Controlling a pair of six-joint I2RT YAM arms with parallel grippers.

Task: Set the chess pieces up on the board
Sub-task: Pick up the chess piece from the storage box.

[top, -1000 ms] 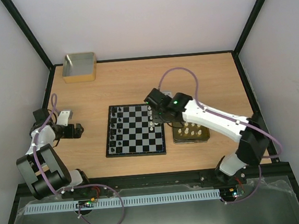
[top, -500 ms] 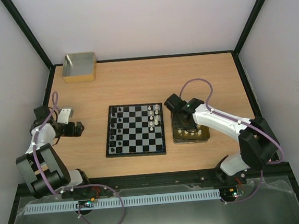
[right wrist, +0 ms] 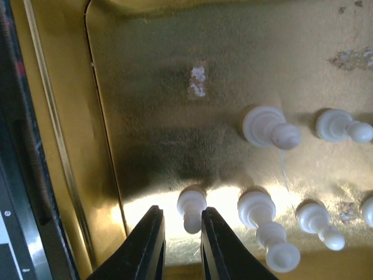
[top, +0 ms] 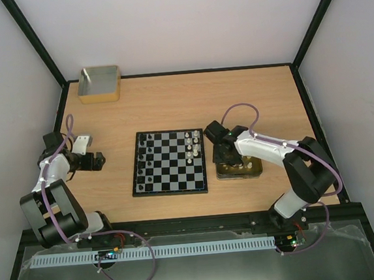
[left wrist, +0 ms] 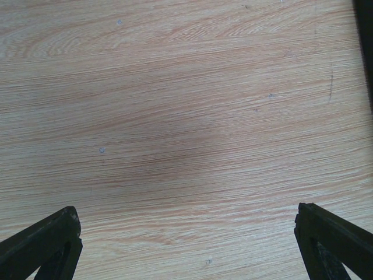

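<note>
The board [top: 174,175] lies mid-table, with black chess pieces [top: 144,158] along its left columns and a few white ones [top: 191,146] near its right edge. My right gripper [top: 225,155] hangs low inside the gold tin [top: 256,170] just right of the board. In the right wrist view it [right wrist: 182,220] is open by a narrow gap. A white pawn [right wrist: 191,209] stands upright between the tips, close to the right finger, with a gap on its left. Several more white pieces [right wrist: 265,127] stand on the tin floor [right wrist: 175,87]. My left gripper [top: 97,162] is wide open over bare wood [left wrist: 186,146].
A grey box with a tan rim [top: 99,83] sits at the far left corner. The board's black edge [right wrist: 23,175] runs along the left of the right wrist view, beside the tin's wall [right wrist: 52,116]. Black frame posts bound the table.
My right arm has swung from the board's right edge across to the gold tin and come down into it. Its jaws kept the same narrow gap. The left arm has not moved.
</note>
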